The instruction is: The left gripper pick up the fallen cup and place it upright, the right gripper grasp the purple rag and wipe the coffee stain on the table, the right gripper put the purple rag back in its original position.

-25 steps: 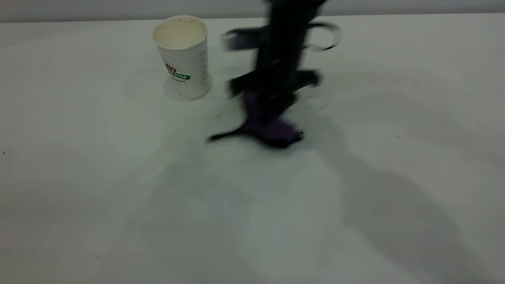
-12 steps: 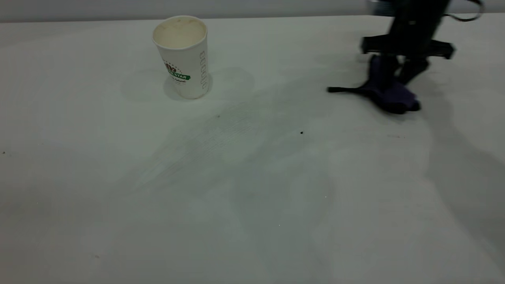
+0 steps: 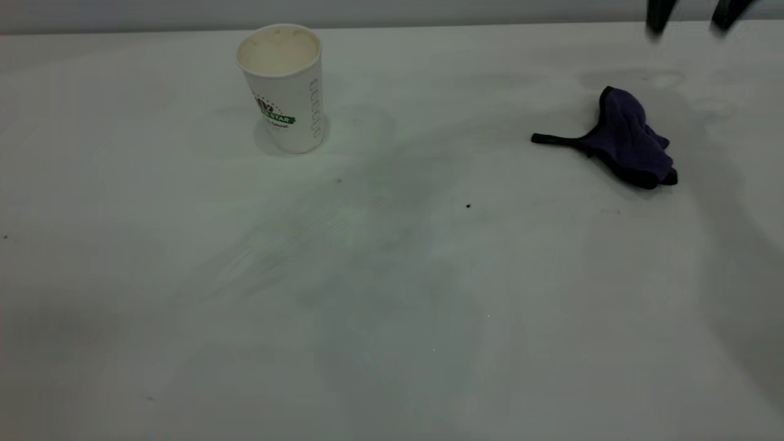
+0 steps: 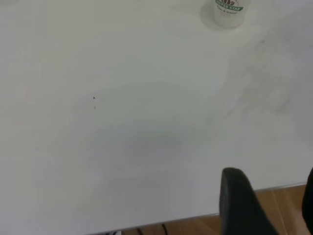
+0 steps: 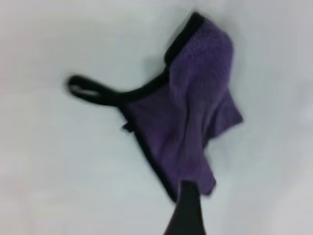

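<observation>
The white cup (image 3: 283, 86) with the green band stands upright at the back left of the table (image 3: 392, 318); its base also shows in the left wrist view (image 4: 228, 11). On the right side the purple rag (image 3: 631, 139) lies crumpled, loop strap pointing left, held by nothing. My right gripper (image 3: 691, 21) hangs open above and behind it at the picture's top edge. The right wrist view looks down on the rag (image 5: 195, 107), with one black finger (image 5: 188, 210) in front of it. My left gripper (image 4: 274, 196) is open and empty over the table's edge. No coffee stain shows, only faint smears.
A tiny black speck (image 3: 468, 206) sits near the middle of the table. Wiped streaks (image 3: 318, 226) cross the centre. A wooden floor (image 4: 283, 205) shows beyond the table edge in the left wrist view.
The right gripper carried the rag from the table's middle to the right, let it go and lifted up and back. The rag now lies free. The cup has not moved.
</observation>
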Action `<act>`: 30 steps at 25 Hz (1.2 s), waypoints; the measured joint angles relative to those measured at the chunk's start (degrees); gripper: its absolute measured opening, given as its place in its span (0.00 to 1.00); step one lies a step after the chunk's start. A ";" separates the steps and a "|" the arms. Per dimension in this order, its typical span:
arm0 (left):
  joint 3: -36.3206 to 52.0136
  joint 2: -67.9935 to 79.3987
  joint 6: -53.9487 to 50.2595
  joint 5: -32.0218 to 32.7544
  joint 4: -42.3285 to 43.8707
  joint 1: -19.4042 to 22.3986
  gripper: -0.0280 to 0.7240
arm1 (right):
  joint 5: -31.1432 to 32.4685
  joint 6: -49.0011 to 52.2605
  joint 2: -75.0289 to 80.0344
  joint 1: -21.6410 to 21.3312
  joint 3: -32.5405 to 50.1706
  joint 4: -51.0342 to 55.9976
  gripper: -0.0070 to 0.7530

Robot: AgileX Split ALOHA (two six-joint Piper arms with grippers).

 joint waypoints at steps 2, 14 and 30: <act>0.00 0.00 0.00 0.00 0.00 0.00 0.55 | 0.59 -0.22 -5.13 0.36 0.47 0.06 0.96; 0.00 0.00 0.01 0.00 0.00 0.00 0.55 | 2.45 -1.16 -45.89 9.55 22.68 -0.15 0.95; 0.00 0.00 0.01 0.00 0.00 0.00 0.55 | 2.61 -1.55 -76.77 10.60 60.37 -3.23 0.92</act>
